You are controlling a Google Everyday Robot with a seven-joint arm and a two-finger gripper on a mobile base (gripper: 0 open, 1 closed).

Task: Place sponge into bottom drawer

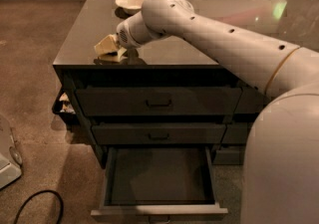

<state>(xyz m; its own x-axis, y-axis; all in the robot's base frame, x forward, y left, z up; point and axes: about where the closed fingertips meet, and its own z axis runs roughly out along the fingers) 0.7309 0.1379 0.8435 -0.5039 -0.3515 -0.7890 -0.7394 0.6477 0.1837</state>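
One dark, glossy-topped table (89, 24) stands here. On its top are one cream-yellow foam sponge (107, 47) near the front left corner and one round white bowl (130, 2) farther back. One pale robot arm (224, 44) reaches over the table, with one gripper (119, 45) at the sponge. The table's front holds three wide dark grey drawers in the left column: one top drawer (114, 101), one middle drawer (119, 134) and one bottom drawer (159, 178), the only one pulled out. On the floor left of the table lie one black cable (40, 198) and one white object (7, 161).
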